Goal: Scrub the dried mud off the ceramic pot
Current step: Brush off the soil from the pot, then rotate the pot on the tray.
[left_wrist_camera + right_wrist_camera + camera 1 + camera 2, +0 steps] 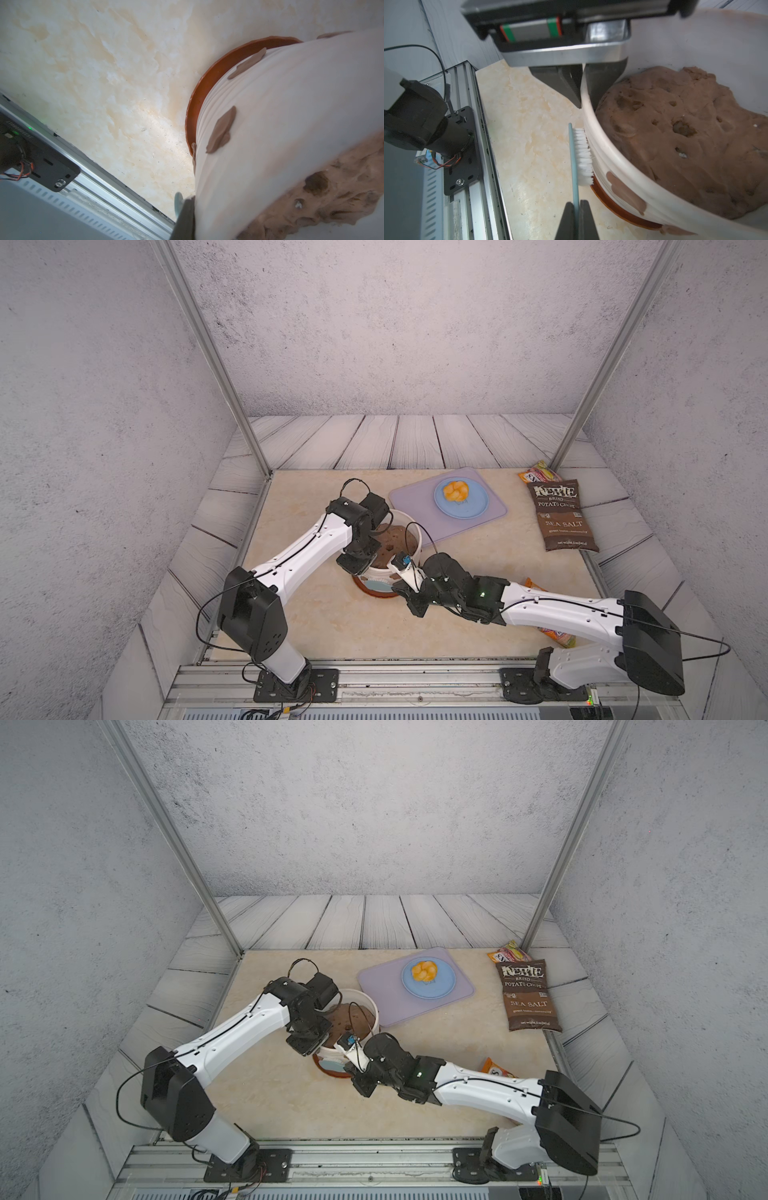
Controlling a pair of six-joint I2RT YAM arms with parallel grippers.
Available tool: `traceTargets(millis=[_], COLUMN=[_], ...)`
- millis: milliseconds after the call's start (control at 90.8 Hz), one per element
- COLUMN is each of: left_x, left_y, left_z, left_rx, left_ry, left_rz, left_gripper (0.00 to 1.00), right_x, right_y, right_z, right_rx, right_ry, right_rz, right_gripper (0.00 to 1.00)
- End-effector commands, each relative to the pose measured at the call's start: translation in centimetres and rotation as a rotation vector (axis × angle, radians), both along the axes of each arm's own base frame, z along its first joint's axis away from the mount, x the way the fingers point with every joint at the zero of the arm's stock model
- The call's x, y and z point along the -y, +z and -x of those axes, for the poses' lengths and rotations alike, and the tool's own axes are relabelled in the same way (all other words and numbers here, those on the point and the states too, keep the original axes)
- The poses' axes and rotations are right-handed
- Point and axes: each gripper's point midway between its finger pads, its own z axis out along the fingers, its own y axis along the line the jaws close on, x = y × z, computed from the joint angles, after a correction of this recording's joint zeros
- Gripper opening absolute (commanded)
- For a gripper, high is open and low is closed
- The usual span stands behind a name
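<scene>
The right claw [576, 204] is clenched on the brush [582, 155] handle. Just ahead of it the bristles touch the pot [610, 164] wall, with mud [625, 191] patches beside them. Beyond, the left claw [582, 97] pinches the pot's rim. The pot stands on a saucer [612, 205] on the table [533, 145].

Soft even light, faint shadows, bent top-view edges; ceramic pot [301, 104] prob. defocused in wrist cams.
</scene>
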Motion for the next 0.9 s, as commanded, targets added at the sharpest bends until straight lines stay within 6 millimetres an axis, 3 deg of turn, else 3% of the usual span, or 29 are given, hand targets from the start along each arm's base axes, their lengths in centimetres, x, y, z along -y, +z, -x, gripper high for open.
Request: traceTargets(millis=[0, 121, 308, 440, 672, 892], left_x=[1.2, 1.1, 0.8, 0.1, -1.3, -1.5], left_y=[-0.3, -0.5, -0.4, -0.2, 0.1, -0.1], left_z=[0.5, 0.5, -0.1, -0.8, -1.8, -1.7], left_rx=[-0.009, -0.001, 0.023, 0.032, 0.047, 0.036], left_ry=[-0.017, -0.015, -0.043, -0.098, -0.224, -0.259], left_rz=[0.065, 0.064, 0.052, 0.013, -0.049, -0.057], left_gripper=[0.00, 0.00, 0.00, 0.00, 0.00, 0.00], right_x=[1.9, 3.0, 3.8, 5.1, 5.5, 5.0], right_y=[-2.3, -2.2, 1.0, 2.7, 5.3, 5.8], right_z=[0.1, 1.2, 4.6, 5.2, 3.0, 0.4], right_rx=[-0.026, -0.046, -0.063, 0.008, 0.035, 0.039], right_ry=[-0.036, -0.013, 0.136, 0.183, 0.230, 0.193], right_rz=[0.116, 0.116, 0.025, 0.024, -0.024, -0.039], right_gripper=[0.00, 0.00, 0.00, 0.00, 0.00, 0.00])
